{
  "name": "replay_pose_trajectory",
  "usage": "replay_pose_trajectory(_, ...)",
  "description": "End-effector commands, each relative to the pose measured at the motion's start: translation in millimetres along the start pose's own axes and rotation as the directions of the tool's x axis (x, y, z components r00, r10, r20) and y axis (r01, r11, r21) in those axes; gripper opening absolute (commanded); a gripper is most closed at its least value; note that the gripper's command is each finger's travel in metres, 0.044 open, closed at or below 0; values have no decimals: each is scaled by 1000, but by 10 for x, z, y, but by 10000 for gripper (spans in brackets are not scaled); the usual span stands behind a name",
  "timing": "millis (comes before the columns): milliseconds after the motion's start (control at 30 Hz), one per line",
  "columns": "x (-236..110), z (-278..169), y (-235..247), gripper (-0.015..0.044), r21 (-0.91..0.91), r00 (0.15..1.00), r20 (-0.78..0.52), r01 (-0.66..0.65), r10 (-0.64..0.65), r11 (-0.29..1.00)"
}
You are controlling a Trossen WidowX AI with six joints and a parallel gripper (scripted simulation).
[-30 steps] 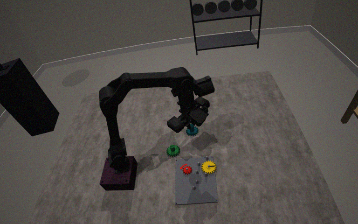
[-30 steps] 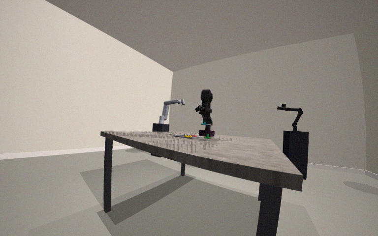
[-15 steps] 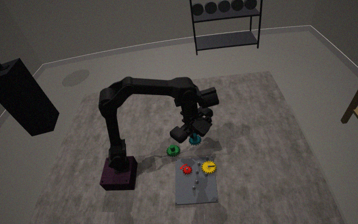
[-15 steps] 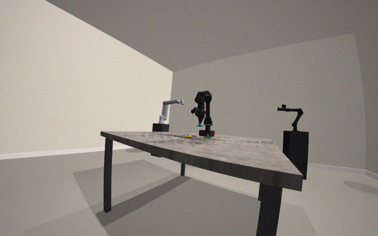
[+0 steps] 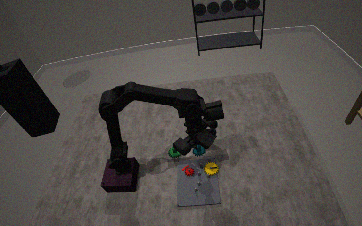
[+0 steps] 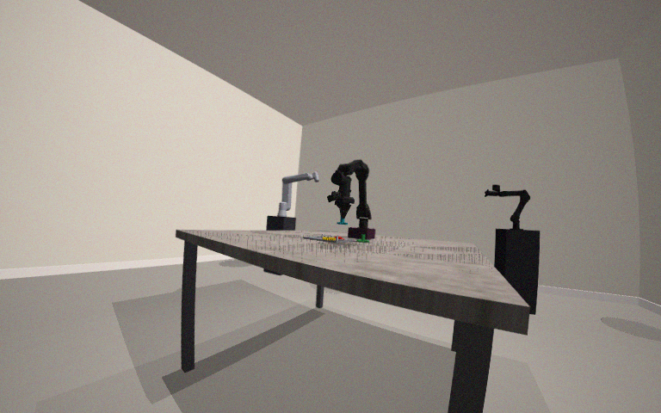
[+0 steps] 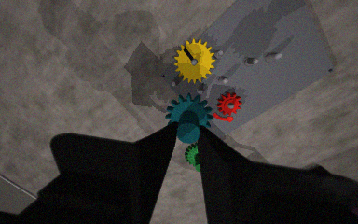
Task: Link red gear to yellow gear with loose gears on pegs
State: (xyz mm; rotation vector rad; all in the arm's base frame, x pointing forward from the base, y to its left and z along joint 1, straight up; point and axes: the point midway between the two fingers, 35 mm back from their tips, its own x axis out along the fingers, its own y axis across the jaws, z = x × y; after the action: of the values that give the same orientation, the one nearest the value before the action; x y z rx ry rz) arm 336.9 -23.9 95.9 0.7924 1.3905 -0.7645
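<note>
Teal gear up in the air, off the near-arm-side edge of nothing I can measure; in the exterior view it hangs above the bench, not on any peg. Jaws closed down to a narrow gap on its hub, teeth spread below.

Green gear loose on the bench, just beside the board. Red gear and yellow gear on the board, apart, bare pegs around them. No link yet.

Risks, my reading. Chief one: wrong peg. Several stand close together; a poor choice leaves teeth short of a neighbour, or too tight to seat. Next, teeth landing tip on tip: gear perches, and pushing harder may tilt it or slip the hub. Bore off-centre would jam on the peg top; hard to judge here, the gear hides what lies beneath. Coming in low could clip the yellow gear. Opening before it sits flat may leave it cocked.
</note>
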Motion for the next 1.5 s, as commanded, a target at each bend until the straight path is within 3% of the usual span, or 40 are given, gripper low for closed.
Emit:
replay_pose_trajectory(0, 57, 61, -73, 0, 0, 1000, -7, 1, -1, 1000)
replay_pose_trajectory(767, 304, 421, -507, 0, -7, 1000, -3, 6, -6, 1000)
replay_pose_trajectory(1467, 273, 412, -508, 0, -7, 1000, -3, 6, -6, 1000)
